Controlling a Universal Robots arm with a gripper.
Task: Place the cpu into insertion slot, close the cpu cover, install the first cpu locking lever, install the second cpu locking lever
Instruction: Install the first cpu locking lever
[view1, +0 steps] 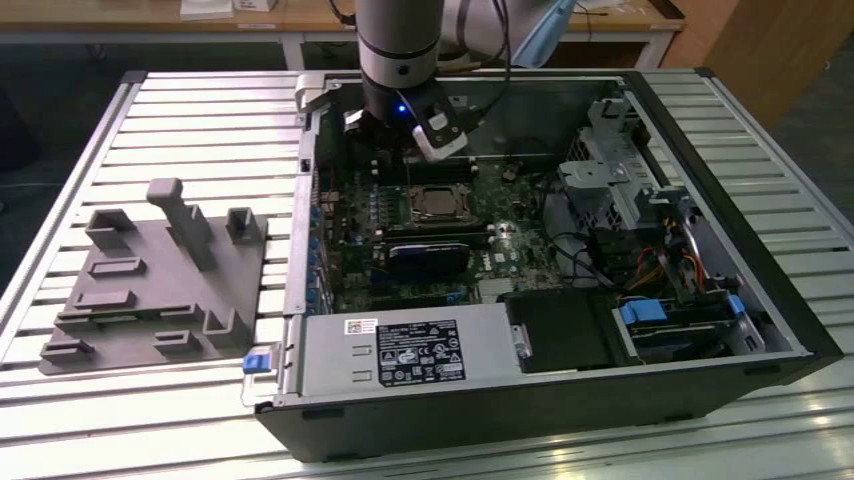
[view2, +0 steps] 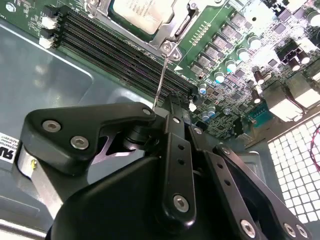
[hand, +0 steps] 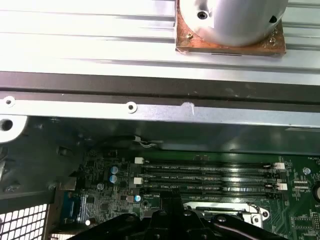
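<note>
One thin locking lever (view2: 161, 80) is just beside the closed jaws — its tip hidden.

Green board, silver metal, black tooling.
The green printed circuit board (view2: 212, 17) carried a silvery-grey square cpu (view2: 142, 14) within a pale grey metal cover frame (view2: 145, 39). The black jointed end effector (view2: 172, 102) contrasted with the silver, line-ribbed aluminium table (view1: 200, 110) and the plain matte grey plastic fixture (view1: 140, 295).

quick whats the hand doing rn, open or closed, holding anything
hand: closed, its tip at the thin locking lever; whether it grips the lever cannot be told.
</note>
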